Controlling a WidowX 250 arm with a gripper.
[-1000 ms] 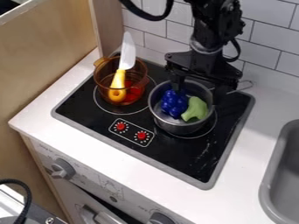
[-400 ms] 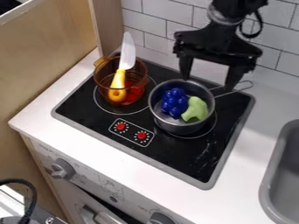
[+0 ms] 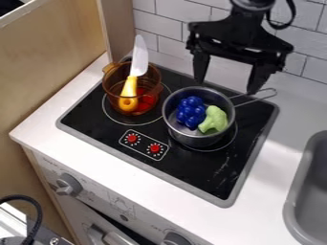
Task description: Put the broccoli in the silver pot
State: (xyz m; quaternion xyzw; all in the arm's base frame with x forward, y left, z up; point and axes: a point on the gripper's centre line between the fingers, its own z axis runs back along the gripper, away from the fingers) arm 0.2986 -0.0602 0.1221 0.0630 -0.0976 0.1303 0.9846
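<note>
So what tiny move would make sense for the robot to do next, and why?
Probably lift the open, empty gripper a little higher and away: the broccoli already sits in the silver pot, beside the blue grapes, so nothing seems left to place.

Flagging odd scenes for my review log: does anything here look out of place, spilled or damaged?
The knife leans handle-down in the amber pot, its blade sticking up past the rim, an odd way to leave it. Pale streaks on the black cooktop may be scuffs or glare. I see no clear spill.
</note>
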